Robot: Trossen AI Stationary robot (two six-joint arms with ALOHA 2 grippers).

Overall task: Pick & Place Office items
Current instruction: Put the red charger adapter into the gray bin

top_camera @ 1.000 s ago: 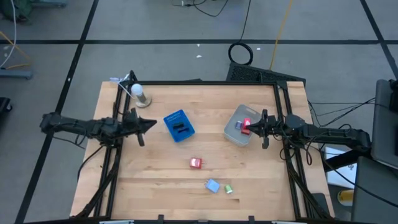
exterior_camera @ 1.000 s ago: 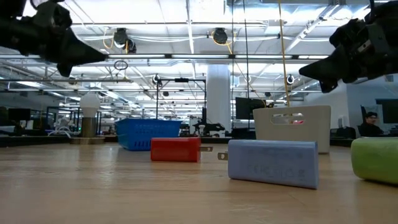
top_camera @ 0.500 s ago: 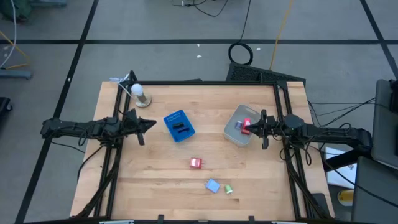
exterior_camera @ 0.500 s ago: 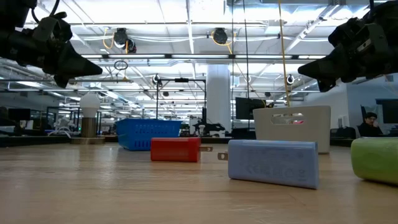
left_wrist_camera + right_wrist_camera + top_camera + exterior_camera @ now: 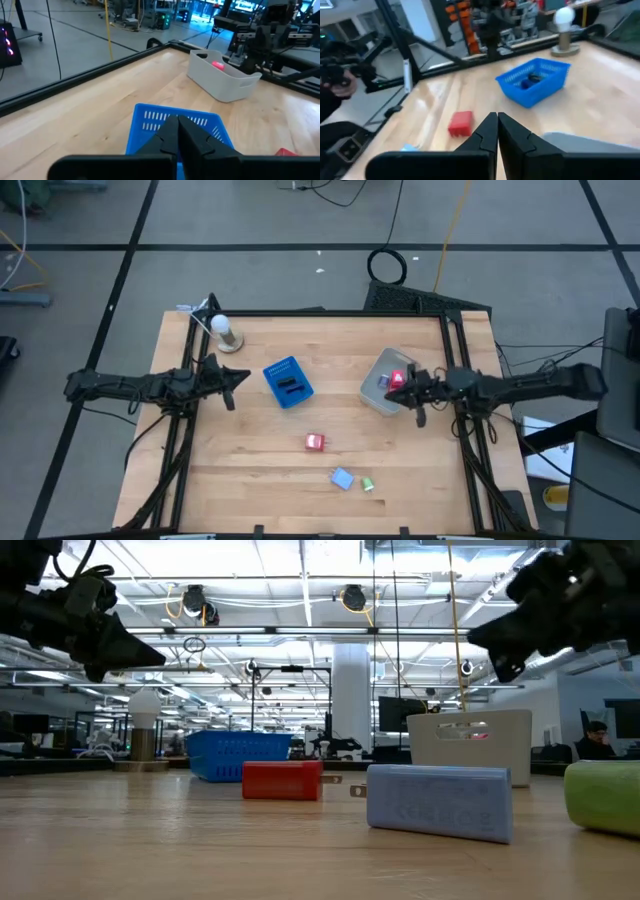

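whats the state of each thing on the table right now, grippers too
left gripper: shut, empty, above the table beside the blue tray
right gripper: shut, empty, over the clear tub
blue tray: upright, dark items inside
clear tub: upright, red piece inside
red block: lying loose on the table
light blue block: loose, beside the green piece
green piece: loose on the table

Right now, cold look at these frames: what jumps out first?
The blue tray sits mid-table with dark pieces inside, and the clear tub to its right holds a red item. Both arms hang above the table, the left hand beside the tray and the right hand over the tub, each shut and empty. Three loose pieces lie on the near wood: red block, light blue block, green piece.
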